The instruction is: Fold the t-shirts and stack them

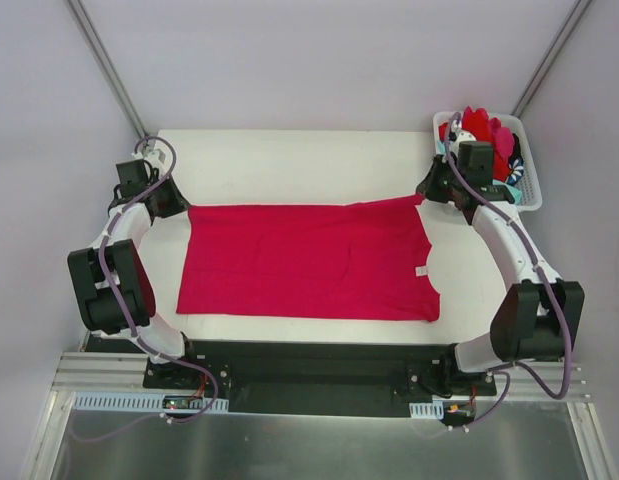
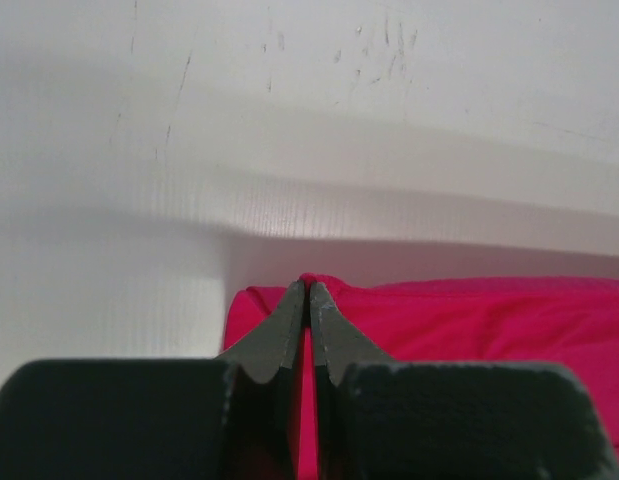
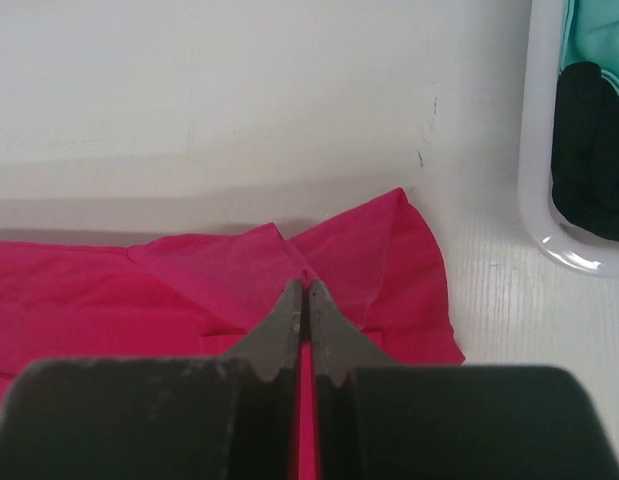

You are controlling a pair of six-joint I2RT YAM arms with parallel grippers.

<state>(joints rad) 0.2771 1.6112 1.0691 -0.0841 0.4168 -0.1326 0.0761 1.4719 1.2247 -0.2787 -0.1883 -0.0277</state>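
A large magenta-pink t-shirt (image 1: 309,262) lies spread flat across the white table. My left gripper (image 1: 179,205) is shut on its far left corner; in the left wrist view the jaws (image 2: 308,285) pinch a fold of the pink cloth (image 2: 469,320). My right gripper (image 1: 429,194) is shut on its far right corner; in the right wrist view the jaws (image 3: 305,287) pinch the pink cloth (image 3: 389,270). Other t-shirts, red (image 1: 477,125), teal and dark, lie heaped in the basket.
The white slotted basket (image 1: 529,170) stands at the far right corner of the table; its rim (image 3: 534,190) shows in the right wrist view with teal and dark cloth inside. Grey walls close in the table behind and at both sides.
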